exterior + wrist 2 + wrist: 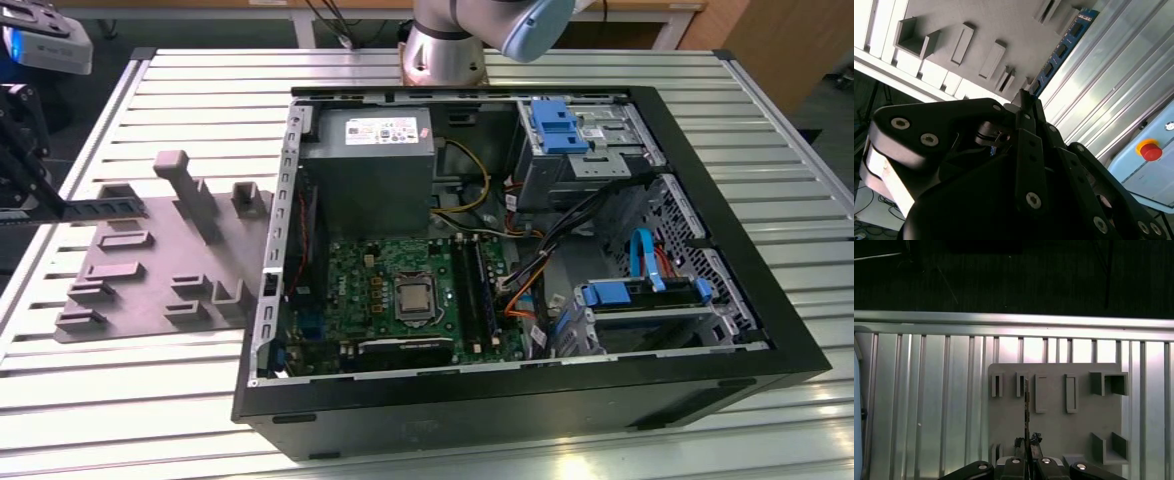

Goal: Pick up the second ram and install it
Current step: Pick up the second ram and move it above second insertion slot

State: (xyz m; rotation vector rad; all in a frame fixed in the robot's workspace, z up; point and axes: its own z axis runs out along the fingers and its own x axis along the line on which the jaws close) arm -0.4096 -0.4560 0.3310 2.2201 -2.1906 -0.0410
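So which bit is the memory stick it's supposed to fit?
On the exterior view's left, beside the open computer case, lies a gray plate of blocks. Above the end farthest from the case, the robot's black hand pinches the memory stick: long, thin, flat, blue with dark chips, unlike the chunky gray blocks.

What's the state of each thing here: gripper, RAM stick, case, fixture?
gripper: shut on the second ram.
second ram: held partway along its length, over the grey fixture plate, outside the case, not installed.
PC case: lying on its side, side panel off, board exposed.
grey fixture plate: flat on the slatted table, holders in view look empty.
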